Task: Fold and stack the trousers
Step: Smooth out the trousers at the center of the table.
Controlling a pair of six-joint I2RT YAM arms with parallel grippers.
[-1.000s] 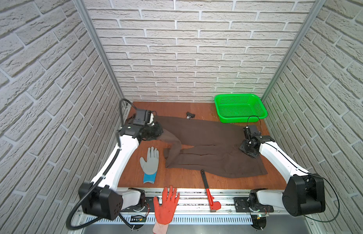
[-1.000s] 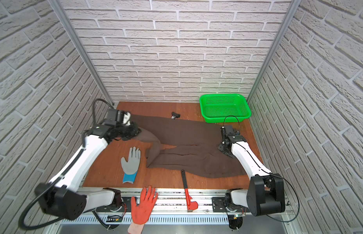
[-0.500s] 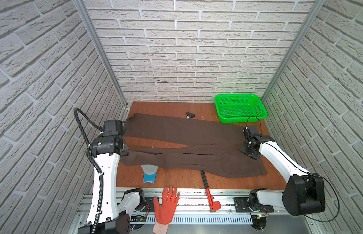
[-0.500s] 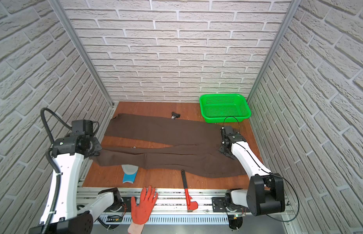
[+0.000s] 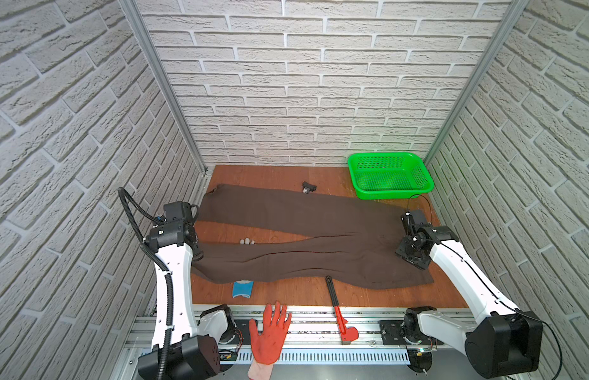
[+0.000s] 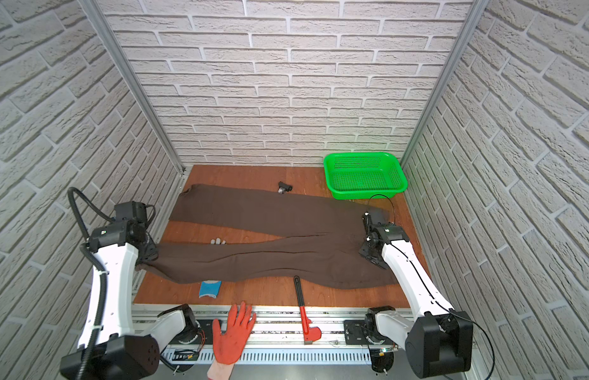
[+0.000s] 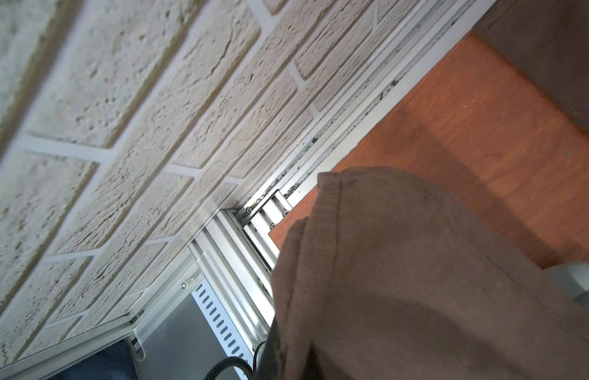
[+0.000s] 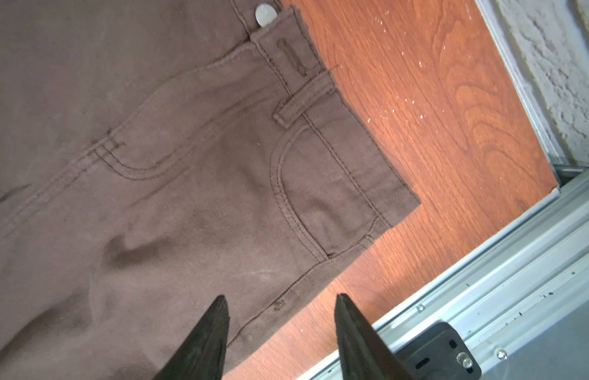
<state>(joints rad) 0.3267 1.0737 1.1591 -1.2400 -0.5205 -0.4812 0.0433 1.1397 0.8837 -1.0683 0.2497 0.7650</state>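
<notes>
While the trousers (image 5: 319, 263) lie flat, unfolded, the left gripper (image 5: 197, 254) clamps the near leg's end; the right gripper (image 8: 280, 297) waits, jaws apart.

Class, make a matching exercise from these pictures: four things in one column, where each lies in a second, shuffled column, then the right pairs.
Things
1. trousers
2. green basket
3. orange glove
4. grey glove

Places
A. far right corner of the table
B. mostly hidden under a trouser leg
C. spread lengthwise across the table
D. on the metal rail in front of the table

Pairs: 1-C, 2-A, 3-D, 4-B
</notes>
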